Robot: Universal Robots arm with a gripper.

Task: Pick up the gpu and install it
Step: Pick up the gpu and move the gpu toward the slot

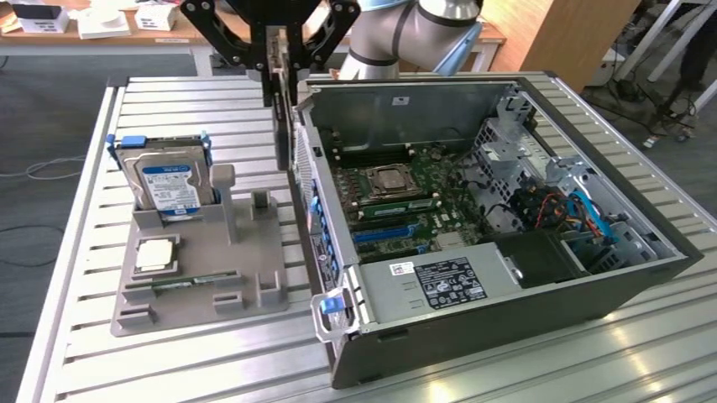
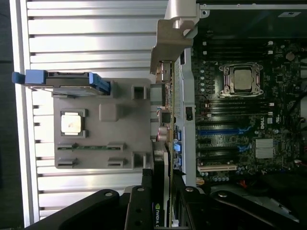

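Carry step, by my judgement: above the ribbed aluminium table (image 1: pixel 168 92), between the open steel computer case (image 1: pixel 505 332) and the grey moulded tray (image 1: pixel 201 290), my gripper (image 1: pixel 280 71) holds the gpu (image 1: pixel 282 126) aloft and on edge, just beside the case's side wall. Black fingers (image 2: pixel 140 208) pinch the thin dark card, its silvery bracket at the far end. Seating it calls for squaring its edge with a blue slot (image 1: pixel 387 232).
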